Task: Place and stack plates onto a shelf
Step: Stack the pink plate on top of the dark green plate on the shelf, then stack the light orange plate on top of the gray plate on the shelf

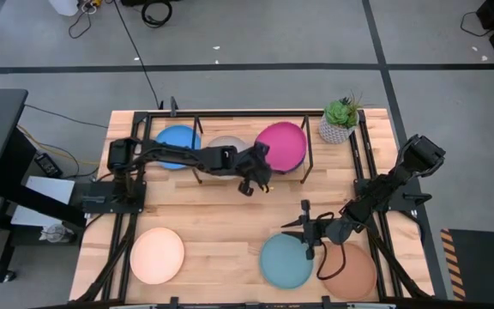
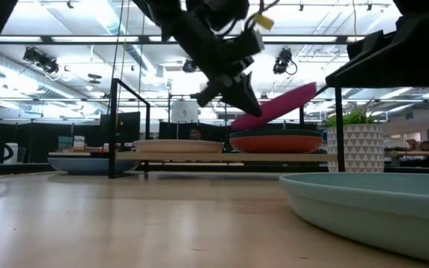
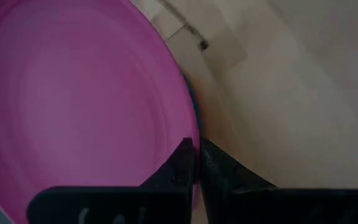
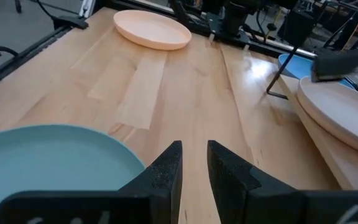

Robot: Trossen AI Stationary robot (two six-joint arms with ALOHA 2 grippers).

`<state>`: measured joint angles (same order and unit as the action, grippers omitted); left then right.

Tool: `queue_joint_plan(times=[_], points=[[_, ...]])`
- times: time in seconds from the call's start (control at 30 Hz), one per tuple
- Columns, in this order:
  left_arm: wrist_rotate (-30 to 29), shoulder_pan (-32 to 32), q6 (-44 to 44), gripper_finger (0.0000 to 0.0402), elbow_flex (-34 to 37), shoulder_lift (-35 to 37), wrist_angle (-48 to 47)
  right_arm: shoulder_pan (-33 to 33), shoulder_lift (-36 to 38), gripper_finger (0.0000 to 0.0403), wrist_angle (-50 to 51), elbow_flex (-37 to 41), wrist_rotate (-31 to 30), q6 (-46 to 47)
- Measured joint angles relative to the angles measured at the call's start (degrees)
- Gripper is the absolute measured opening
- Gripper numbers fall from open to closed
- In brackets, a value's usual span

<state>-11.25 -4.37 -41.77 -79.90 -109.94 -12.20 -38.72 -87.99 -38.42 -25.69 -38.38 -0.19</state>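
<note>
Left wrist view — we see the left gripper [image 3: 196,163] pinching the magenta plate [image 3: 73,106] rim, tilted over the shelf [image 1: 230,172]; right gripper [image 4: 193,163] hovers slightly parted, empty.

No legible text, labels or numbers, seemingly.

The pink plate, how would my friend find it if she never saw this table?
Look at the shelf along the table's far edge, beside the potted plant. The pink plate is at the shelf's plant end, tilted above a stack. It is the only plate pinched at its rim by a robot hand, the left hand.
</note>
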Motion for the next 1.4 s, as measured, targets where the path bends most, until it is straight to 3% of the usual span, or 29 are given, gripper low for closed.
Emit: queue_joint_plan(times=[0.17, 0.47, 0.63, 0.77, 1.03, 1.17, 1.4], points=[[0.83, -0.78, 0.87, 0.0025, 0.00, -0.11, -0.27, -0.24, 0.00, 0.0081, 0.62, 0.00, -0.56, 0.17], [0.96, -0.47, 3.85, 0.0112, -0.02, 0.23, 0.49, -0.28, 0.00, 0.0081, 0.81, 0.00, -1.04, 0.03], [-1.11, 0.54, 7.40, 0.0131, -0.03, 2.78, -0.88, -0.28, 0.00, 0.0081, 0.88, 0.00, -1.05, -0.17], [-1.07, 3.13, 14.87, 0.0127, -0.07, 5.93, -7.33, -0.28, 0.00, 0.0081, 1.31, 0.00, -1.19, -0.53], [2.63, 12.09, 34.32, 0.0123, -0.02, 11.25, -30.31, 0.25, 0.00, 0.0081, 0.81, 0.00, -1.19, -4.14], [7.95, 17.28, 43.60, 0.0123, 0.90, 14.58, -32.03, 1.38, -0.02, 0.0081, 0.42, 0.00, -1.17, -5.83], [6.38, 26.43, 59.49, 0.0121, 9.38, 20.24, -34.73, 3.72, -0.02, 0.0081, 0.22, 0.00, -0.35, -9.37]])
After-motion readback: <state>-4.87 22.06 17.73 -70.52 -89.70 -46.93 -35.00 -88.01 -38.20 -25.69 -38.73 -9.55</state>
